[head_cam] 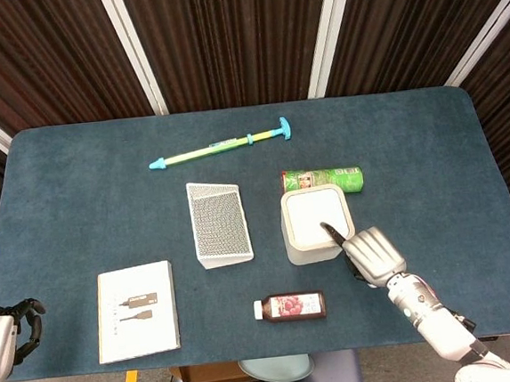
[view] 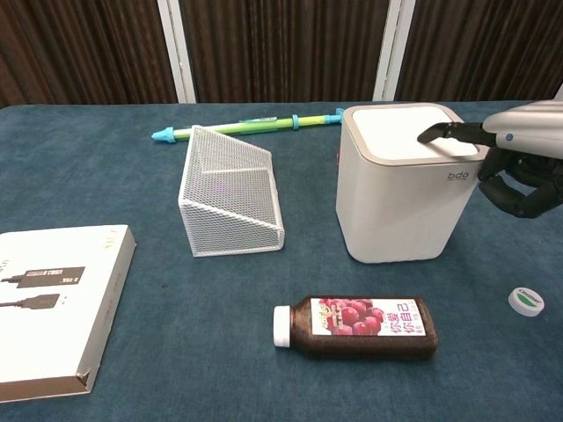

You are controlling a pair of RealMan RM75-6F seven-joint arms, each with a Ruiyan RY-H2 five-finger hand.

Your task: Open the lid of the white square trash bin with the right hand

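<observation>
The white square trash bin [head_cam: 312,232] [view: 398,202] stands right of the table's middle with its lid [view: 405,130] down flat. My right hand [head_cam: 373,256] [view: 524,149] is at the bin's right front corner. One dark-tipped finger [head_cam: 332,232] [view: 437,133] stretches out over the lid's right part and touches it, while the other fingers curl under beside the bin's wall. It holds nothing. My left hand [head_cam: 10,331] hangs off the table's front left corner with its fingers curled in, and shows only in the head view.
A white mesh holder [head_cam: 218,223] [view: 230,192] lies left of the bin. A juice bottle [head_cam: 289,306] [view: 356,327] lies in front of it, a green can [head_cam: 324,179] behind it. A long green pen [head_cam: 221,145], a white box [head_cam: 138,309] and a small round cap [view: 526,301] lie further off.
</observation>
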